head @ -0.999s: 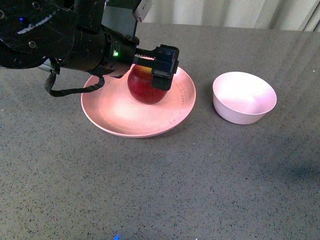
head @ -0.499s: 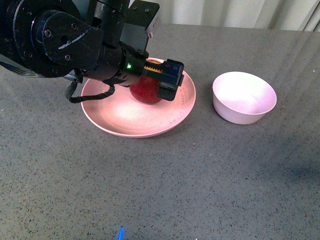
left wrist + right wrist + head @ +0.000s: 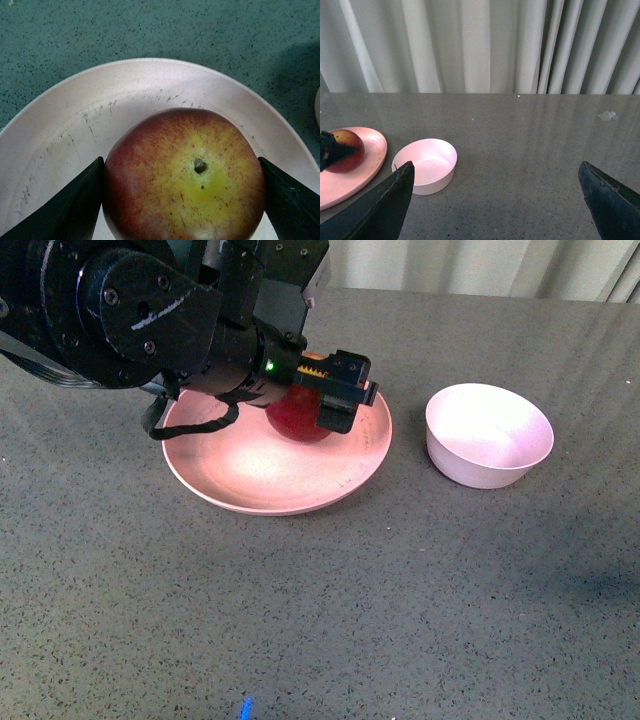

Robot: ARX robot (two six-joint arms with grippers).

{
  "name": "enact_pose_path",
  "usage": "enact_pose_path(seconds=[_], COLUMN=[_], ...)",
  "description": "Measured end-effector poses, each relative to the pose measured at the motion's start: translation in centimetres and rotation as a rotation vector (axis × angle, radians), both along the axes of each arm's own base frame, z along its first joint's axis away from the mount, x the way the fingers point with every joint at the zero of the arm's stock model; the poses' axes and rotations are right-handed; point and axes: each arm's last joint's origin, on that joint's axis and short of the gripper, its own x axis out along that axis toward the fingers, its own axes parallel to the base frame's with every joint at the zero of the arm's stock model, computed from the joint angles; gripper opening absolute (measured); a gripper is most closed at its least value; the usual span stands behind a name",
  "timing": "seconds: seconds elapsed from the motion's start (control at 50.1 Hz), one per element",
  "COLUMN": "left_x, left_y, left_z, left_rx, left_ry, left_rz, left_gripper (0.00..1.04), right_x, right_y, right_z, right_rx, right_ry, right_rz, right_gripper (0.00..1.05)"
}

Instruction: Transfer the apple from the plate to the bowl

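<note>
**Over the plate, left jaws clamped on the apple**

Across the left half of the grey speckled table (image 3: 400, 620) the left arm (image 3: 150, 320) reaches in from the far-left corner. Its bulky black wrist is slung low and nearly level above the plate (image 3: 250, 475), with a green light lit near the joint. The left jaws are closed on the apple (image 3: 295, 420). In the left wrist view one dark finger presses each flank of the fruit, with no gap showing on either side. The right arm is out of the front view. Its wrist view shows two dark fingers (image 3: 380, 210) at the lower corners, spread wide with nothing between them.

Room is generous. The table is bare in front of the plate and off to the right, and it runs back to a pale pleated curtain (image 3: 470, 45) at the far edge. The wide pink plate sits left of centre, and the small deep bowl (image 3: 490, 440) stands to its right. The two are apart, with a strip of bare table between their rims. The bowl holds nothing.

The apple sits over the far right part of the plate, inside the rim. The pictures do not settle whether its underside touches the plate. Being round, it has no marked long axis. Its stem dimple, ringed with yellow, faces back toward the left wrist camera, so the core line runs roughly along the jaws' reach and the dark red sides meet the fingers.
</note>
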Motion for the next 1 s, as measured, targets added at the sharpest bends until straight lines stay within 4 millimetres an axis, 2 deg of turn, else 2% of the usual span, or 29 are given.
enact_pose_path(seconds=[0.1,0.22,0.419,0.579,0.879,0.999], left_x=[-0.4,-2.1,-4.0,-4.1,-3.0,-2.5], left_y=[-0.8,-3.5,-8.2,-10.8,-12.3,-12.7], left_z=[1.7,4.1,5.1,5.0,2.7,2.6], left_rx=[-0.022,-0.064,-0.098,-0.105,-0.076,-0.079], left_ry=[-0.036,-0.08,-0.073,-0.061,-0.017,-0.017], left_rz=[-0.022,-0.108,-0.222,-0.265,-0.273,-0.275], left_gripper=[0.8,0.8,0.8,0.8,0.8,0.79], right_x=[0.0,0.0,0.0,0.0,0.0,0.0], right_y=[0.0,0.0,0.0,0.0,0.0,0.0], right_z=[0.0,0.0,0.0,0.0,0.0,0.0], right_rx=[0.0,0.0,0.0,0.0,0.0,0.0], right_ry=[0.0,0.0,0.0,0.0,0.0,0.0], right_rz=[0.0,0.0,0.0,0.0,0.0,0.0], right_gripper=[0.96,0.96,0.96,0.96,0.96,0.96])
